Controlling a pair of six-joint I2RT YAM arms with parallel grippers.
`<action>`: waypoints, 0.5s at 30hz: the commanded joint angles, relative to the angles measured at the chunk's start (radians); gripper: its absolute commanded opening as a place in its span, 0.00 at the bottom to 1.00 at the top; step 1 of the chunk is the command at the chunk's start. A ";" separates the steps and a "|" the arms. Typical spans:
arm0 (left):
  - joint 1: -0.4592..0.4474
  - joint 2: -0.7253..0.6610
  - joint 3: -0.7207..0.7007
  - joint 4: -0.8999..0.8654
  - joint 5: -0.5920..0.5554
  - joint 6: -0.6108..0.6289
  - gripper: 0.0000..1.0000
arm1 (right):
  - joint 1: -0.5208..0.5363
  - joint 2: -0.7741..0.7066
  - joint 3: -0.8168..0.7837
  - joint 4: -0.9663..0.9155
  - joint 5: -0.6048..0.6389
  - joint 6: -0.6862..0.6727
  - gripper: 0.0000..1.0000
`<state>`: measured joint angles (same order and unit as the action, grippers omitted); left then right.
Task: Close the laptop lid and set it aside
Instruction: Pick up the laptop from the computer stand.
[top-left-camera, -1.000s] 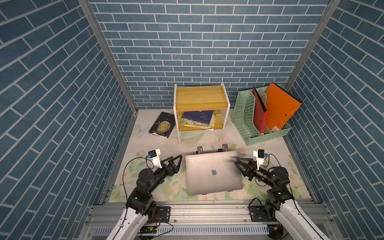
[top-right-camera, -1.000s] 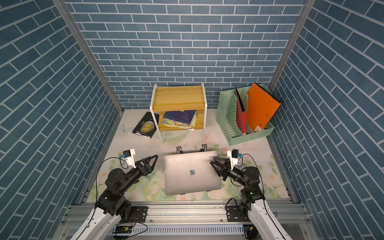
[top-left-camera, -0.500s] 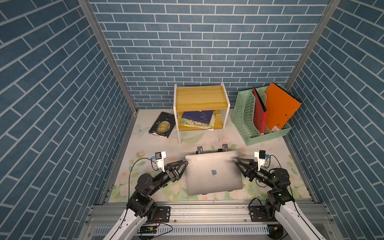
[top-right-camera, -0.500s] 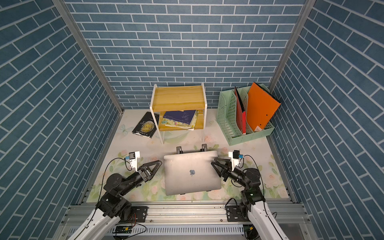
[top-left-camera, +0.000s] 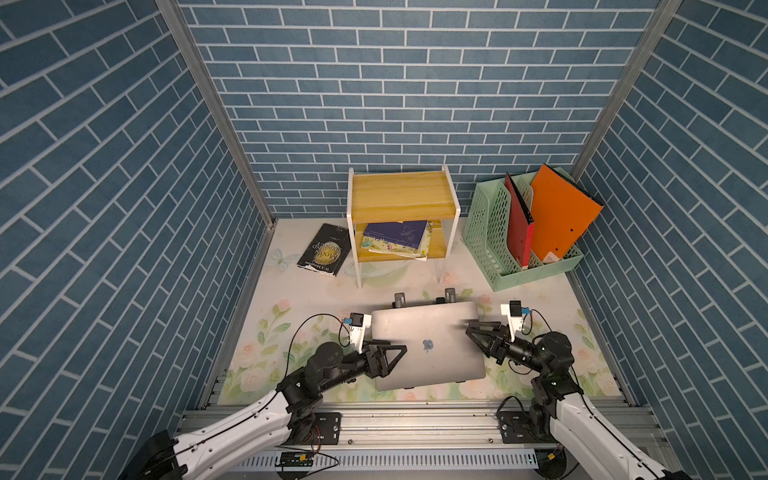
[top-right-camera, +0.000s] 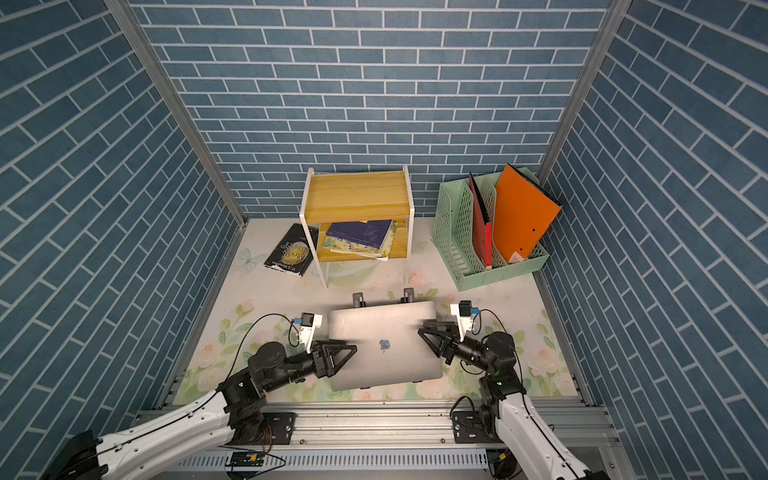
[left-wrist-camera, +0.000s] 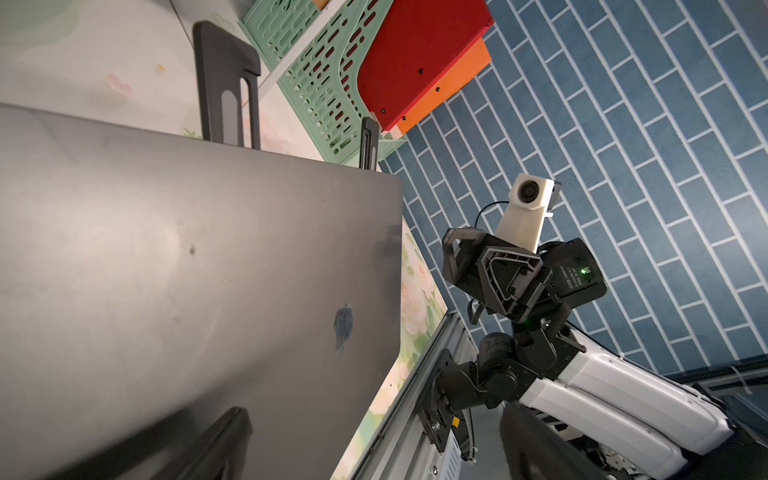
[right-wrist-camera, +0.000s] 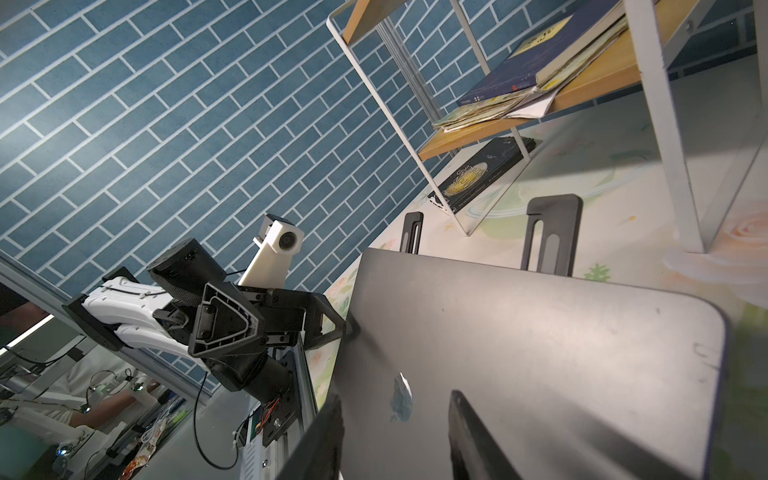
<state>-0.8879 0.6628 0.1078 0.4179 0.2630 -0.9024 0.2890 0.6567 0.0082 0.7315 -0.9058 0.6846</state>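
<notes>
The laptop (top-left-camera: 428, 349) (top-right-camera: 382, 345) lies shut, its grey lid (left-wrist-camera: 187, 270) (right-wrist-camera: 540, 353) with the apple logo facing up, near the table's front edge. It rests on a black stand (top-left-camera: 400, 298) whose tips stick out behind it. My left gripper (top-left-camera: 401, 353) (top-right-camera: 353, 349) (left-wrist-camera: 374, 411) is open at the laptop's left edge. One of its fingers (left-wrist-camera: 224, 440) shows over the lid and the other stands clear of it. My right gripper (top-left-camera: 469, 328) (top-right-camera: 422, 330) (right-wrist-camera: 395, 397) is over the right edge, jaws apart with nothing between them. The right one does not touch the lid; I cannot tell whether the left one does.
Behind the laptop stands a wooden shelf (top-left-camera: 401, 195) with books on its lower board. A black book (top-left-camera: 324, 249) lies on the table to its left. At the back right a green file organiser (top-left-camera: 486, 232) holds red and orange folders. Brick walls close in three sides.
My left gripper has swung right and towards the table's front edge, from beside the laptop to over its left edge. The right gripper and the laptop have hardly moved.
</notes>
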 joint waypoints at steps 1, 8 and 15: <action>-0.011 0.047 0.022 0.068 -0.023 0.033 0.99 | 0.045 0.054 0.021 0.058 -0.013 0.002 0.42; -0.011 0.104 0.044 0.040 -0.057 0.067 0.99 | 0.117 0.205 0.062 0.021 0.049 -0.062 0.40; -0.011 0.128 0.021 0.051 -0.081 0.071 0.99 | 0.121 0.301 0.084 -0.087 0.151 -0.113 0.39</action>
<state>-0.8967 0.7849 0.1341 0.4835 0.2283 -0.8558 0.4061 0.9375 0.0616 0.6884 -0.8112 0.6289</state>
